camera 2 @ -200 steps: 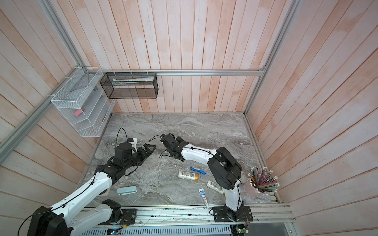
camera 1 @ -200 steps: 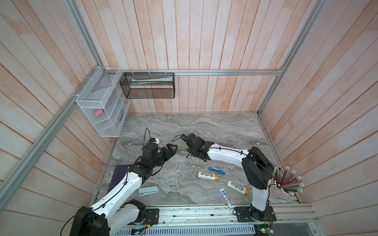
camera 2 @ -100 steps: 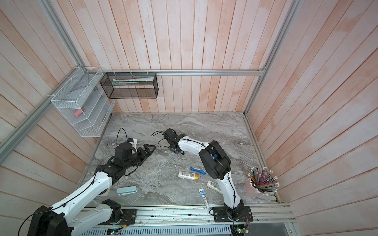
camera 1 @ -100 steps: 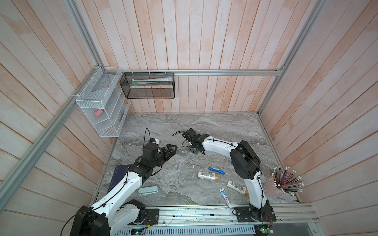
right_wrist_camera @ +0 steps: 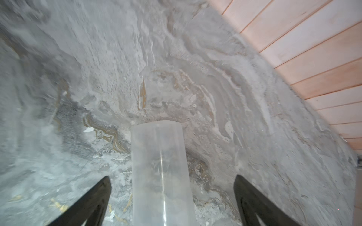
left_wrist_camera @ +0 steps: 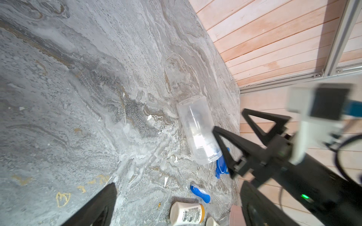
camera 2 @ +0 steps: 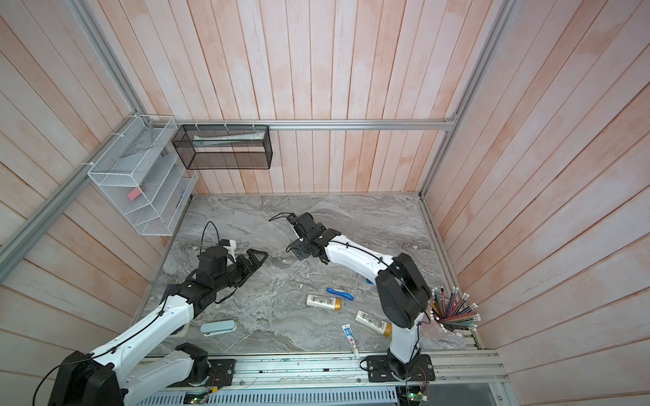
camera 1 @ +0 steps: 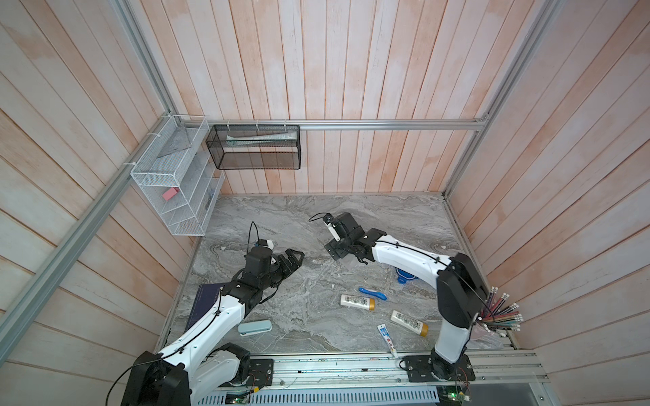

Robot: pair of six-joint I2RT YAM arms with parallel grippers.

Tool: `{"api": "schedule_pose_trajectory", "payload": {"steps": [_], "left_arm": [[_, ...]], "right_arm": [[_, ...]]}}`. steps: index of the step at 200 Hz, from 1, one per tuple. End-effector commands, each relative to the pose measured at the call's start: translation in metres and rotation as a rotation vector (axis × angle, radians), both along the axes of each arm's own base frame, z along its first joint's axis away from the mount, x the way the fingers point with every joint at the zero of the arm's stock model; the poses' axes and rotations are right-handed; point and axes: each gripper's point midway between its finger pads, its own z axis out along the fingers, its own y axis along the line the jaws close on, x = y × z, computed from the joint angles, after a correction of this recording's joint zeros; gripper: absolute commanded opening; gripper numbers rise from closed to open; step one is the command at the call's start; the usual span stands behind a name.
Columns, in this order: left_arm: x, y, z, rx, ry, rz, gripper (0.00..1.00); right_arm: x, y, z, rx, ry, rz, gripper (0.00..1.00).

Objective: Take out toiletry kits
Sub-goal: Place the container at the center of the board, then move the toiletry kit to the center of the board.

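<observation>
The toiletry kits lie loose on the marble table near its front right. They are two white bottles with amber caps (camera 1: pixel 357 301) (camera 1: pixel 408 322), a small toothpaste tube (camera 1: pixel 387 339) and a blue stick (camera 1: pixel 372 293). The left wrist view also shows one bottle (left_wrist_camera: pixel 187 213) and the blue stick (left_wrist_camera: pixel 200 192). My right gripper (camera 1: pixel 346 255) is open at mid-table. A clear jar (right_wrist_camera: pixel 160 172) lies on its side between the fingers, touching neither. My left gripper (camera 1: pixel 297 258) is open and empty, to the left of the right one.
The jar's blue lid (camera 1: pixel 404 276) lies under the right arm. A pale blue case (camera 1: pixel 255 327) and a dark notebook (camera 1: pixel 205 302) sit by the left arm. A pencil cup (camera 1: pixel 499 313) stands at the front right. A white wire rack (camera 1: pixel 176 182) and a black mesh basket (camera 1: pixel 253 147) hang on the walls.
My right gripper's jaws have spread wider, and its arm has swung and shifted slightly. The left arm has not moved.
</observation>
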Motion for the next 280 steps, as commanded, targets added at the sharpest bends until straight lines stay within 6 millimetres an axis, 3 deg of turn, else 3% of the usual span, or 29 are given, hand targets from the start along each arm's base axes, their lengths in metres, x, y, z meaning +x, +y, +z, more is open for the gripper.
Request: {"api": "schedule_pose_trajectory", "payload": {"steps": [1, 16, 34, 72, 101, 117, 155, 195, 225, 253, 280], "left_arm": [[0.003, -0.003, 0.007, -0.01, -0.039, -0.027, 1.0], [0.003, -0.005, 0.009, -0.021, -0.047, -0.04, 1.0], [0.004, -0.006, 0.009, -0.024, -0.049, -0.051, 1.0], [0.003, -0.006, 0.005, -0.031, -0.049, -0.058, 1.0], [0.003, -0.009, 0.003, -0.042, -0.045, -0.067, 1.0], [0.004, -0.011, 0.003, -0.047, -0.047, -0.075, 1.0], [0.007, -0.014, 0.0, -0.056, -0.041, -0.087, 1.0], [0.007, -0.016, -0.005, -0.063, -0.029, -0.094, 1.0], [0.009, -0.017, -0.006, -0.059, -0.025, -0.095, 1.0], [0.01, -0.017, -0.007, -0.059, -0.024, -0.095, 1.0], [0.01, -0.017, -0.008, -0.055, -0.017, -0.095, 1.0]], "right_arm": [[-0.044, -0.015, 0.029, 0.14, 0.042, -0.053, 0.98], [-0.075, -0.036, 0.028, 0.21, 0.113, -0.101, 0.9], [-0.116, -0.061, 0.01, 0.257, 0.253, -0.165, 0.8], [-0.196, -0.093, -0.036, 0.259, 0.525, -0.267, 0.75], [-0.233, -0.117, -0.077, 0.155, 0.661, -0.352, 0.68], [-0.251, -0.123, -0.093, 0.115, 0.729, -0.38, 0.62], [-0.29, -0.126, -0.129, 0.071, 0.858, -0.391, 0.59], [-0.297, -0.144, -0.142, -0.006, 0.849, -0.447, 0.54], [-0.297, -0.141, -0.154, 0.006, 0.855, -0.432, 0.51], [-0.291, -0.132, -0.168, 0.012, 0.846, -0.408, 0.31], [-0.267, -0.114, -0.165, 0.04, 0.782, -0.366, 0.19]]}}
